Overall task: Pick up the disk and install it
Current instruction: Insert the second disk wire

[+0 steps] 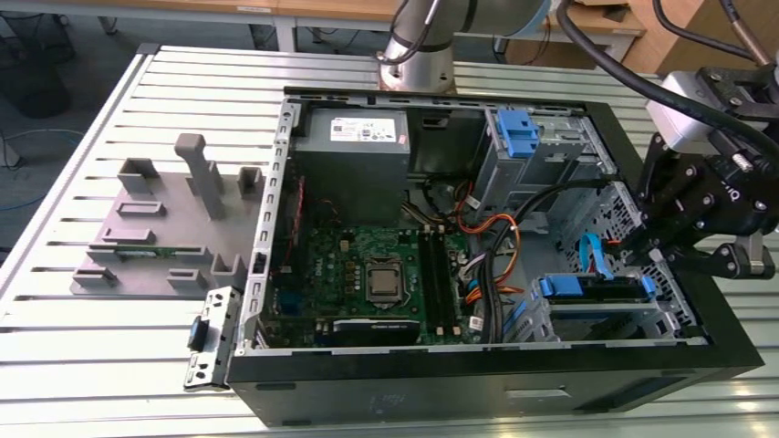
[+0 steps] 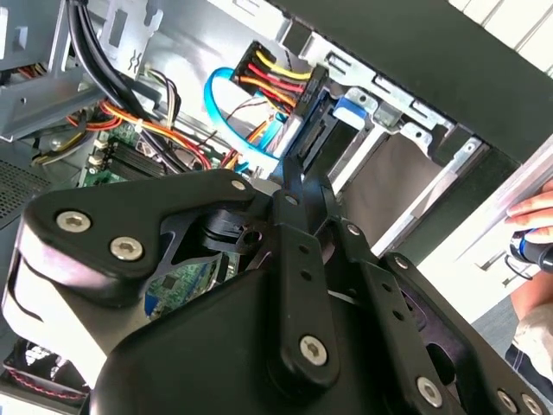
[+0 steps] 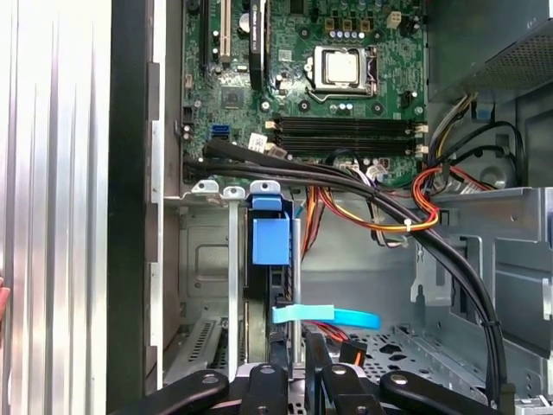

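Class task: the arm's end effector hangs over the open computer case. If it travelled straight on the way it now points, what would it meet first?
Most likely the disk in its blue bracket, standing in the drive cage directly ahead of the end effector; the blue cable crosses close by, and depth is unclear.

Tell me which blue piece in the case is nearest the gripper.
The blue bracket in the lower bay, beside the gripper; the upright blue latch sits farther off by the power supply.

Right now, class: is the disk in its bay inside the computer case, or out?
In: the disk stands on edge in the bay, blue bracket uppermost.
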Tool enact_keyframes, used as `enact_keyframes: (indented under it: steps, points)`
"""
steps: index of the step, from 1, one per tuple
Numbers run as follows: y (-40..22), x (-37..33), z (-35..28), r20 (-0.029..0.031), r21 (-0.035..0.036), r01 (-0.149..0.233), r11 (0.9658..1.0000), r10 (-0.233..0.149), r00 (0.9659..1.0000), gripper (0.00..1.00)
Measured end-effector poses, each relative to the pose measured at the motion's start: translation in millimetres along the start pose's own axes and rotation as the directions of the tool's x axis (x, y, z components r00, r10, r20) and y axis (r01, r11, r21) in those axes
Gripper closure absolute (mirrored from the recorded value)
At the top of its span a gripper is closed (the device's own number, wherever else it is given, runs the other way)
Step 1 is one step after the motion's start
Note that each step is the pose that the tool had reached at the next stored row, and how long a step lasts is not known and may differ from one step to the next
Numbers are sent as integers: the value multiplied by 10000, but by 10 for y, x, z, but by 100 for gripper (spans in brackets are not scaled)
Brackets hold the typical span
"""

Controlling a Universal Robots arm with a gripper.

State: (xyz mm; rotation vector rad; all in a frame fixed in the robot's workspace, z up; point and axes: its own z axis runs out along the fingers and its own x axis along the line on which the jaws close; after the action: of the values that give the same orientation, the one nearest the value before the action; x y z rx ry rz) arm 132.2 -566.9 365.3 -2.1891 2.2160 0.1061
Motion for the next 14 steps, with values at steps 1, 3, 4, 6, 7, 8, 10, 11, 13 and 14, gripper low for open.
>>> enact_keyframes:
  steps: [1, 3, 4, 6, 7, 8, 10, 11, 13, 14]
  points:
    - [-11, -6, 5, -1, 0, 0, 10000, 0, 10000, 76]
    - [-33, -20, 17, -2, 0, 1, 10000, -1, 10000, 76]
    - [-42, -27, 23, -1, 0, 0, 10000, 0, 10000, 76]
    - [-58, -44, 33, -1, 0, 0, 10000, 0, 10000, 76]
    - [-67, -54, 38, -1, 0, 1, 10000, -1, 10000, 76]
    - [-75, -62, 42, -1, 0, 0, 10000, 0, 10000, 76]
    - [-90, -75, 50, -1, 0, 0, 10000, 0, 10000, 76]
    - [-98, -79, 54, 2, 0, 0, 10000, 0, 10000, 76]
    - [-111, -85, 59, 0, 1, 0, 10000, 0, 10000, 76]
    - [-116, -88, 61, -1, 0, 0, 10000, 0, 10000, 76]
